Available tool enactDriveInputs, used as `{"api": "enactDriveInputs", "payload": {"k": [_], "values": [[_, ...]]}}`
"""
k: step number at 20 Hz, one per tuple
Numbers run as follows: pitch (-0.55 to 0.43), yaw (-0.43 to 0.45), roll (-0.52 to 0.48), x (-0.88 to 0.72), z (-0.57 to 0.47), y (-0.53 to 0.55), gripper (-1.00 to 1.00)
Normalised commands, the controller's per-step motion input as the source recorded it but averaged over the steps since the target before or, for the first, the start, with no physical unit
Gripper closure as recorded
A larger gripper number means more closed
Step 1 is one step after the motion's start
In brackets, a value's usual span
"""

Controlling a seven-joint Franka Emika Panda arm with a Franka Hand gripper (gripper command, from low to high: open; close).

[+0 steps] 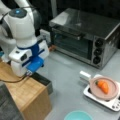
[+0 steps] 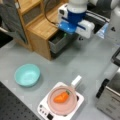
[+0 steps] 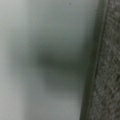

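Right now your tabletop (image 2: 75, 65) carries a toaster oven (image 1: 85, 35), then the wooden cabinet (image 2: 41, 27) with its grey drawer (image 2: 58, 42) pulled open. Your gripper (image 2: 65, 35) dips into that drawer; I cannot tell its jaw state. A sideways drift could knock the drawer wall.

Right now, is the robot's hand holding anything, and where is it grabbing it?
It cannot be told: the gripper reaches down into the open drawer of the wooden cabinet, its fingertips hidden.

Orange carrot (image 2: 61, 97) on pink pan (image 2: 65, 108); teal bowl (image 2: 27, 74); grey drawer (image 2: 58, 42); wooden-brown cabinet (image 2: 41, 30); blue-white tool (image 2: 65, 32).
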Motion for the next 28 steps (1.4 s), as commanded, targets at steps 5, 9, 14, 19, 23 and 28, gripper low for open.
{"api": "enactDriveInputs", "payload": {"k": [5,9,14,19,23,28], "values": [[-0.080,-0.022,-0.074,-0.12,-0.11,0.30,-1.00],[-0.083,-0.059,-0.047,-0.07,-0.09,0.36,-1.00],[-0.096,-0.075,-0.007,-0.02,-0.07,0.38,-1.00],[-0.093,-0.094,0.038,0.02,-0.03,0.37,-1.00],[-0.092,-0.116,0.069,0.07,-0.01,0.35,-1.00],[-0.067,-0.126,0.083,0.12,0.00,0.28,-1.00]]}}
